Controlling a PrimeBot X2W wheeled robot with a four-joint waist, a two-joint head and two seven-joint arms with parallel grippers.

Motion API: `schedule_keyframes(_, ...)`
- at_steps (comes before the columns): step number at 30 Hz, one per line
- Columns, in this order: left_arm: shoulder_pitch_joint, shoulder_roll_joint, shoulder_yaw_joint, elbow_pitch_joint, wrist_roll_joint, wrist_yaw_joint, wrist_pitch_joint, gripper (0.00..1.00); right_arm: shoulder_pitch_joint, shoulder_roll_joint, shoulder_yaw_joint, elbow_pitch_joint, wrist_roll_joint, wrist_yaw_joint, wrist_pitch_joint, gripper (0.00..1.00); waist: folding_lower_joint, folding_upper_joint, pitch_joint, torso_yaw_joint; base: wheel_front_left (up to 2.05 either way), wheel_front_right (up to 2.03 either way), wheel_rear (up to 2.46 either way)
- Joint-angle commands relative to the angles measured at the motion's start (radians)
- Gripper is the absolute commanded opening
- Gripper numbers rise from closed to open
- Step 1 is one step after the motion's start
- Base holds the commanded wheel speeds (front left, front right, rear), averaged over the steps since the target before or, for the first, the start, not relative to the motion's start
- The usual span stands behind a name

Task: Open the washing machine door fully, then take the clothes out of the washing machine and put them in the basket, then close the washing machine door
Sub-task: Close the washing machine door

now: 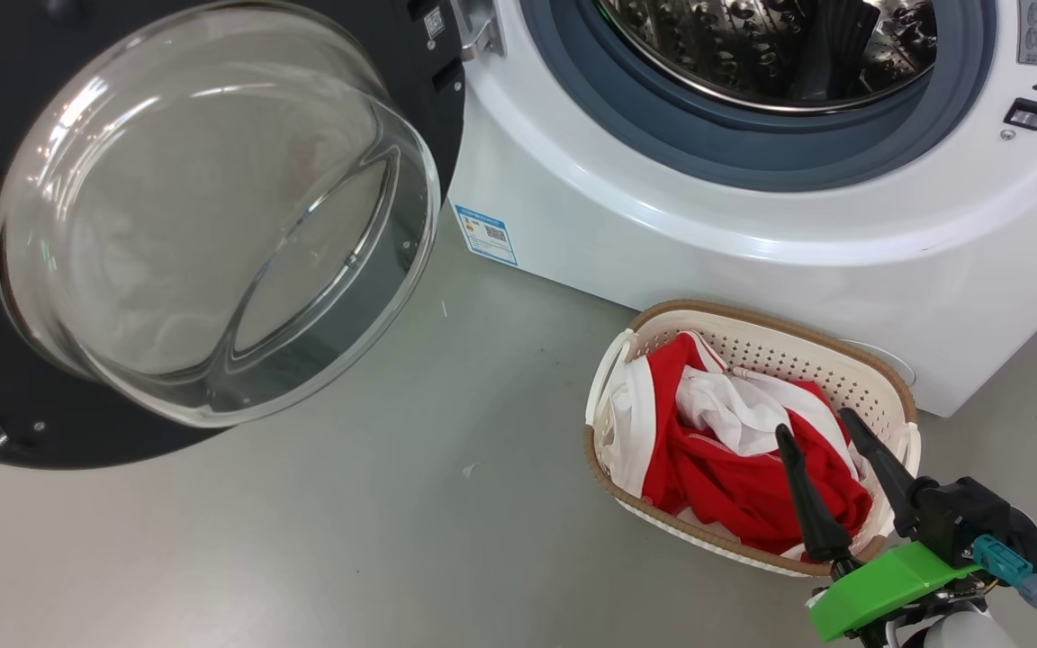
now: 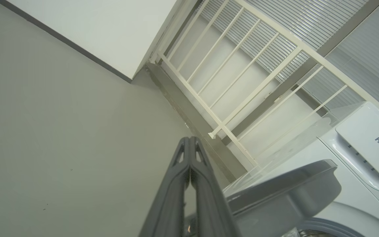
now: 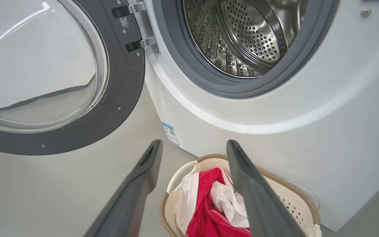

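Observation:
The washing machine point(image 1: 752, 225) stands with its door point(image 1: 203, 216) swung wide to the left, glass bowl bulging toward me. Its steel drum point(image 3: 242, 36) looks bare inside. The red and white clothes point(image 1: 734, 450) lie heaped in the cream basket point(image 1: 870, 369) on the floor against the machine's front. My right gripper point(image 1: 820, 427) hangs open just above the basket's near right side, nothing between its fingers point(image 3: 258, 191). My left gripper point(image 2: 189, 141) is shut on nothing, its tips pointing past the machine's left side toward a white railing.
Grey floor point(image 1: 392, 522) spreads between the open door and the basket. A blue label point(image 1: 486, 234) marks the machine's lower left corner. A white railing point(image 2: 242, 85) and a wall stand behind the machine.

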Motion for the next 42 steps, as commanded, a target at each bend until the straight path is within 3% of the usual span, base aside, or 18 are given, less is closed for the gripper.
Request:
schedule_keyframes(1, -0.028, 0.094, 0.004, 0.000, -0.020, -0.006, 0.062, 0.00, -0.022, 0.002, 0.027, -0.020, -0.002, 0.005, -0.006, 1.00, 0.0000, 0.0000, 0.000, -0.001, 0.00, 0.00, 0.00)
schedule_keyframes(8, -0.012, 0.111, -0.056, 0.004, -0.087, -0.006, 0.247, 0.00, -0.020, 0.002, 0.035, -0.019, -0.001, 0.005, -0.006, 1.00, 0.0000, 0.0000, -0.001, -0.005, 0.00, 0.00, 0.00)
schedule_keyframes(22, 0.054, 0.116, -0.131, -0.109, -0.160, -0.006, 0.385, 0.00, -0.018, 0.007, 0.034, -0.018, 0.003, 0.005, -0.006, 1.00, 0.0000, 0.0000, -0.008, -0.015, 0.00, 0.00, 0.00)
schedule_keyframes(42, 0.223, 0.136, -0.174, -0.493, -0.276, -0.006, 0.463, 0.00, -0.001, 0.006, 0.032, -0.021, 0.009, 0.005, -0.006, 1.00, 0.0000, 0.0000, -0.035, -0.004, 0.00, 0.00, 0.00)
